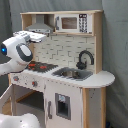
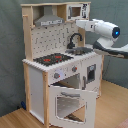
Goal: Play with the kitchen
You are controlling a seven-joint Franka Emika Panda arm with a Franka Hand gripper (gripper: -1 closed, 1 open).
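Kitchen (image 2: 60, 75) oven door open, end effector (image 2: 78, 22) in front of kitchen

Open room between hob (image 2: 52, 59) and hood (image 2: 48, 21); faucet (image 2: 74, 38) and open oven door (image 2: 68, 101) stand in the way

The white arm reaches level, wrist horizontal, its gripper (image 1: 39, 36) (image 2: 80, 23) held high; whether its fingers are parted cannot be made out
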